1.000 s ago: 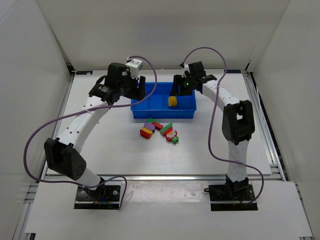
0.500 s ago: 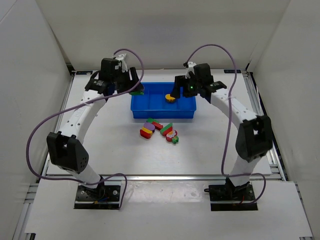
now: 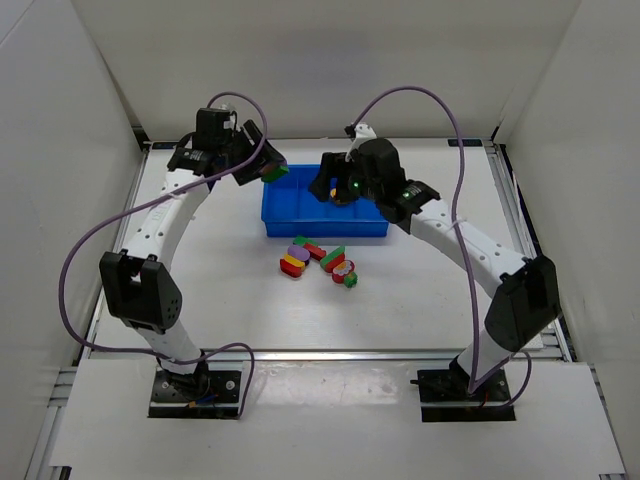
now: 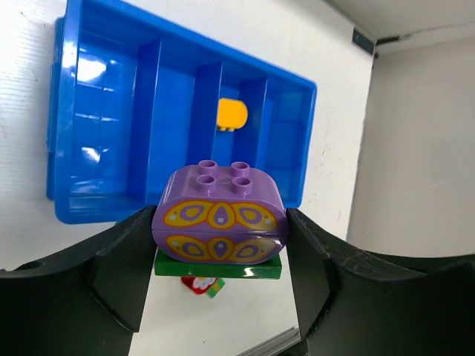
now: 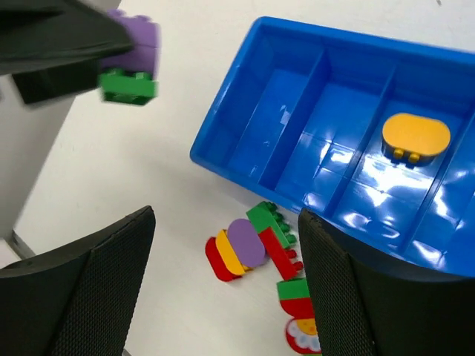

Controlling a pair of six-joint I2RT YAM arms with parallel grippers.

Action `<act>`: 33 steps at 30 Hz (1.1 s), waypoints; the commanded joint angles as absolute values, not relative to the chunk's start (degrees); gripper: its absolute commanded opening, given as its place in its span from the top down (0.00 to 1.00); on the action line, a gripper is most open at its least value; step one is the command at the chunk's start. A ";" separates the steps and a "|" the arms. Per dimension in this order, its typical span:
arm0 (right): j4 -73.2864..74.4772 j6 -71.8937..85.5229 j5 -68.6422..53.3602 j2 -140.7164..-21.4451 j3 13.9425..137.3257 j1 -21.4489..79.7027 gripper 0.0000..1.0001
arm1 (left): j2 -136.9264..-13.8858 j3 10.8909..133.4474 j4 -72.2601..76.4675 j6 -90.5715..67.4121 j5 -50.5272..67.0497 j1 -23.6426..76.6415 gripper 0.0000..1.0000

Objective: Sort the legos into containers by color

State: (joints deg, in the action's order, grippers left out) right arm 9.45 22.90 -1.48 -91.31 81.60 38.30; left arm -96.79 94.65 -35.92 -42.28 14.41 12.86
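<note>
Left claw (image 4: 220,231) clamps purple brick (image 4: 220,208) stuck on green plate (image 4: 219,267) (two colours); dropped together into the 4 o'clock tray (image 4: 104,126), one likely missorts; right claw (image 5: 226,215) apart

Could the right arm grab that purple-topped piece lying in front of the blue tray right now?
Probably yes: the right gripper is open and empty above the blue tray, and nothing covers the purple-topped piece, though other pieces crowd it.
</note>
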 commanded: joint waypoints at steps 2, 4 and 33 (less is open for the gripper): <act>9.23 36.80 4.83 -94.92 85.95 38.41 0.19 | -96.68 98.00 -35.60 -47.36 11.69 12.57 0.90; 8.70 38.32 5.71 -96.50 87.71 39.20 0.18 | -96.94 98.26 -35.60 -48.07 11.69 12.31 0.90; -6.06 31.38 -10.19 -107.75 96.41 41.04 0.13 | -97.82 97.12 -33.84 -53.35 20.38 11.34 0.90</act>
